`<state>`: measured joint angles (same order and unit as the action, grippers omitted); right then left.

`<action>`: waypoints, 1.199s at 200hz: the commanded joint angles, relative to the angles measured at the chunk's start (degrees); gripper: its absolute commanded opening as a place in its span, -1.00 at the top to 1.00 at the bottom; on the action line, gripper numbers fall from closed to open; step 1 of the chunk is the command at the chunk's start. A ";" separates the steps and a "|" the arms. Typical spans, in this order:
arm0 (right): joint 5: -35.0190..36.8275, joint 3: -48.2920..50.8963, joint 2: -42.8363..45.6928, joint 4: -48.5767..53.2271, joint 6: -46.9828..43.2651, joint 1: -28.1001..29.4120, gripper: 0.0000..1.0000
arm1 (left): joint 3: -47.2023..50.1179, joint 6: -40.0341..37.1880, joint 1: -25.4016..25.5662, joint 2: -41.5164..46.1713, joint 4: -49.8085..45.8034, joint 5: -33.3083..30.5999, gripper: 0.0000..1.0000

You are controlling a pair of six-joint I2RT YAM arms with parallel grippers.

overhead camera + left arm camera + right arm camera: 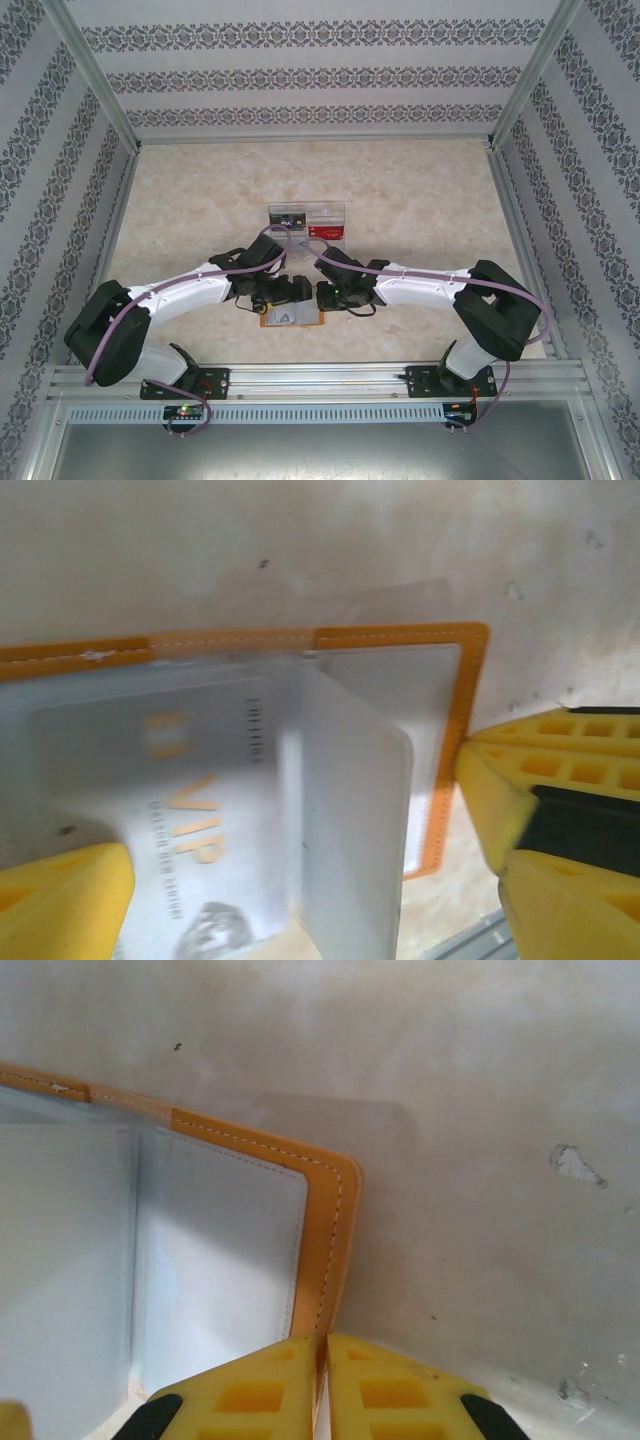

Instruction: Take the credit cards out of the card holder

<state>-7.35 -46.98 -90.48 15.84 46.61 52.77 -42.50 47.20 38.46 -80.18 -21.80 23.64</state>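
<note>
Left gripper [310, 920], fingers spread wide, over the open orange holder [470, 645] lying near-centre on the table [420, 200]. A gold-lettered VIP card [200, 810] shows through a sleeve (one sleeve page stands upright). Right gripper [325, 1360] pinches the holder's right edge. Clear tray [330, 208] beyond.

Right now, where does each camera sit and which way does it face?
Top external: above and behind the robot, facing down over the table; left gripper and right gripper show, meeting at the holder.
Left wrist: behind the left gripper, facing down at the holder's open sleeves; its own yellow finger at bottom left.
Right wrist: behind the right gripper, facing down at the holder's corner; its fingers shut on the orange edge.
Both wrist views share that orange corner.
</note>
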 commanded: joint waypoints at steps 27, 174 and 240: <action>1.52 -1.00 -0.58 1.01 0.42 0.58 0.72 | -2.83 -1.93 1.44 -1.20 1.27 2.84 -0.86; -6.82 -5.13 0.92 -4.54 0.67 0.70 0.51 | 3.01 -2.81 -4.26 5.53 -7.38 -7.25 0.37; -13.65 -5.32 -6.59 -11.33 5.03 1.10 0.61 | 6.69 -0.98 -4.24 3.91 -3.45 -5.10 0.58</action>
<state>-17.30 -51.70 -95.09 8.27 49.04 53.52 -36.91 45.39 34.74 -75.88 -26.72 17.80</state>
